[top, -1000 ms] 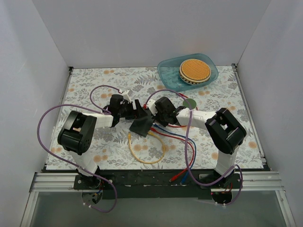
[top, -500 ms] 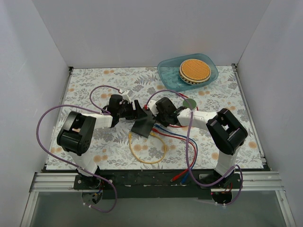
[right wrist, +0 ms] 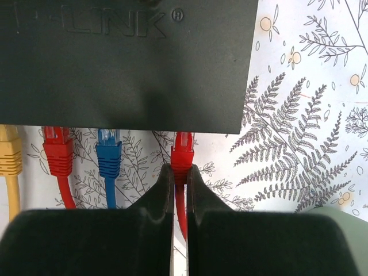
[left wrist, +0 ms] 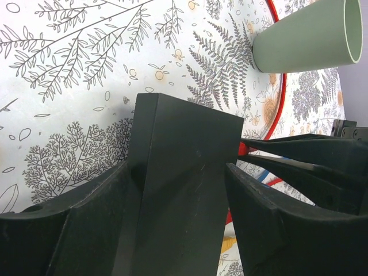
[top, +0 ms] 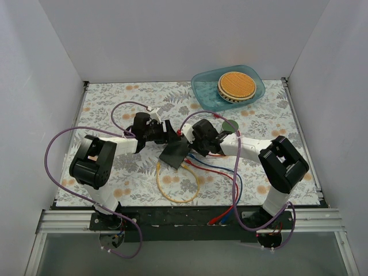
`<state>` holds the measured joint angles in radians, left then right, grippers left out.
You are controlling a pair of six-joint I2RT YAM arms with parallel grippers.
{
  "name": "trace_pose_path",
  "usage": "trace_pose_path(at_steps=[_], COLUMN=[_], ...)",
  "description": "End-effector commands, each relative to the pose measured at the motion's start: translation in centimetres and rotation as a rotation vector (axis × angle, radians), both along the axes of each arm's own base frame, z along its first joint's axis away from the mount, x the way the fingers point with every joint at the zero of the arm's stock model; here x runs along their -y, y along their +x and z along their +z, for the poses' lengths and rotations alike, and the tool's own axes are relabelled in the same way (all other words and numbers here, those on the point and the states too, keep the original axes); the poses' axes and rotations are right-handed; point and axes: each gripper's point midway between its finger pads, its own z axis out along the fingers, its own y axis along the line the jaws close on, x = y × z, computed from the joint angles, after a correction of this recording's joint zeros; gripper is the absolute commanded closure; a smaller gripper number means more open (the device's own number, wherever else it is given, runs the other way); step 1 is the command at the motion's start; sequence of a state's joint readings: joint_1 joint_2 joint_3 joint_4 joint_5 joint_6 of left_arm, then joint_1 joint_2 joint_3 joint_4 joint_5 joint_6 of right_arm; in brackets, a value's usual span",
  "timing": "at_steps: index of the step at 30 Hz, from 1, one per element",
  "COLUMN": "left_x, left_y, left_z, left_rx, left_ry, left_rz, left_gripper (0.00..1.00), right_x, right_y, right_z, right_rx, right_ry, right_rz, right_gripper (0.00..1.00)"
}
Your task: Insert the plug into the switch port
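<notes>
The network switch (top: 174,153), lettered P-LINK on its top face, is near the middle of the tabletop and held tilted. The left gripper (left wrist: 179,168) is clenched across it, with one finger pressed to each side of the black box. The right gripper (right wrist: 179,172) comes in from the right side and is pinched tight on the red plug (right wrist: 183,154), gripping it just behind its clear tip. That tip meets the switch's port edge (right wrist: 183,131) straight ahead of the fingers, at the right-hand end of the row; how deep it sits cannot be told. Along the same edge to its left are a blue plug (right wrist: 108,150), a second red plug (right wrist: 56,149) and a yellow plug (right wrist: 8,152). A green cup (left wrist: 305,34) stands near the switch, toward the far right. A teal dish (top: 204,86) holding a round orange disc (top: 237,84) lies at the far right corner
</notes>
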<state>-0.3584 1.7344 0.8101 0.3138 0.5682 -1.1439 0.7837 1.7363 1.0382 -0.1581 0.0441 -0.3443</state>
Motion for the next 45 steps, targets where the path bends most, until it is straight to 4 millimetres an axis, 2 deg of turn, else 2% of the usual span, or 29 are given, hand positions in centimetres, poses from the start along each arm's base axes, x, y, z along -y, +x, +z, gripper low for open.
trace_pose_path(at_steps=[1,11,19,23,29,33,37,45], left_x=[4.4,5.3,6.0,6.9,8.5,8.5,8.1,6.0], left_y=[-3.0,-4.5,-6.1,-6.6,-8.4,-8.7,-8.2,-4.7], left_z=[4.2,4.4,5.0,5.5,6.4,6.2,6.2,4.1], left_rx=[0.034,0.019,0.003,0.002,-0.008,-0.016,-0.003,-0.048], left_ry=[-0.134,-0.126,-0.144,-0.156,-0.182,-0.173,-0.149,-0.049], left_rz=[-0.218,-0.26,-0.294,-0.322,-0.403,-0.398,-0.352,-0.128], left_gripper=[0.37,0.43,0.48,0.5,0.53,0.53,0.52,0.42], right_x=[-6.6,-6.9,-8.6,-9.7,-10.7,-11.2,-11.2,-10.8], right_y=[1.0,2.1,3.0,2.7,3.0,3.5,4.2,5.5], right_z=[6.5,7.1,9.6,10.4,10.8,11.1,11.2,10.9], right_rx=[0.138,0.159,0.207,0.212,0.223,0.226,0.234,0.226], right_ry=[0.279,0.303,0.386,0.414,0.413,0.413,0.402,0.359], right_rz=[0.138,0.071,0.082,0.127,0.152,0.15,0.124,0.038], right_gripper=[0.99,0.99,0.99,0.99,0.99,0.99,0.99,0.99])
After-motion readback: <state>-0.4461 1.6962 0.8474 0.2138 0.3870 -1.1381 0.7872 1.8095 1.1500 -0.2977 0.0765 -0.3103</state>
